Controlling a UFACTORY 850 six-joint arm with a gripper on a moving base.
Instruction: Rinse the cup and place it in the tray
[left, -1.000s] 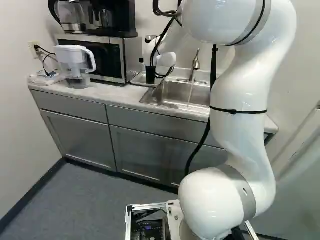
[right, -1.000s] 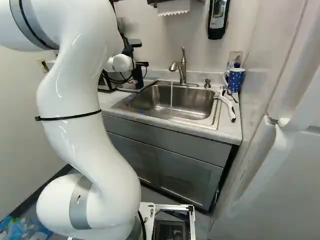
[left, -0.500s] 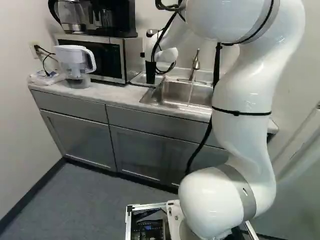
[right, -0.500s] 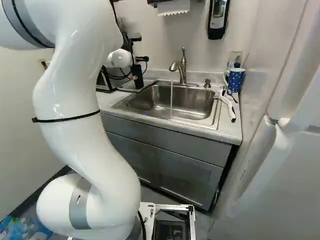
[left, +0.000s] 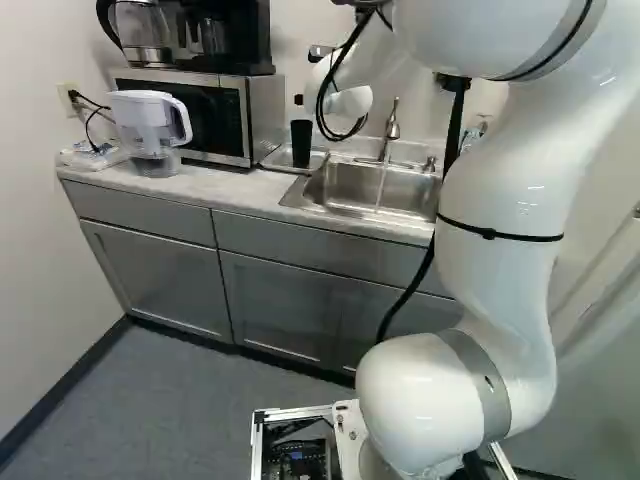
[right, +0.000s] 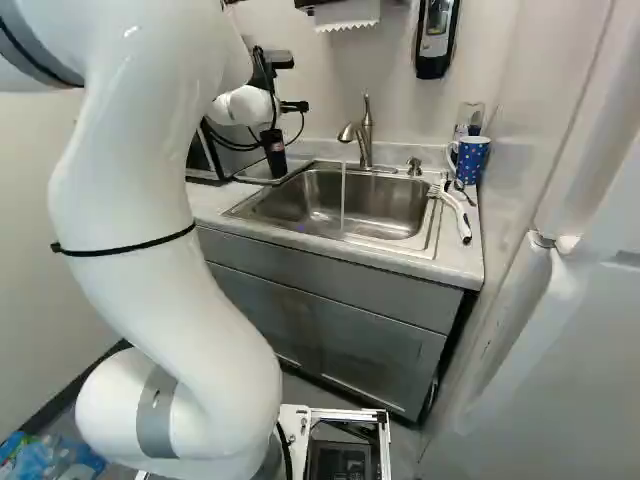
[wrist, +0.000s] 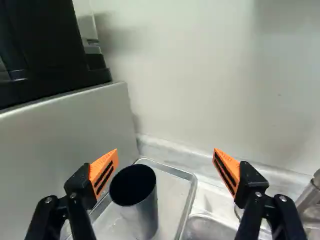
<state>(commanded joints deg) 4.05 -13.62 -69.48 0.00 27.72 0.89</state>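
One cup (wrist: 145, 215), tall, straight-sided, black inside and dark grey outside, somewhat shiny, mouth up. Writing on the cup or the pitcher (left: 148, 125): too small to tell. Cup stands upright in the metal tray (wrist: 186, 202), near the tray's rim on the microwave (left: 262, 120) side. Tray sits toward the back edge of the bench (left: 235, 190), between microwave and sink (right: 330, 200). Gripper (right: 294, 106) up at the cup, pointing to the wall; in the wrist view, the gripper (wrist: 166, 161) has its fingers wide apart, orange pads (wrist: 103, 172) facing each other. Cup rim lies between them, lower than the tips, much closer to the finger on the microwave side; contact there, can't tell. Faucet (right: 366, 135) running, thin stream into sink. Blue dotted mug (right: 470, 160) at the bench's back right corner.
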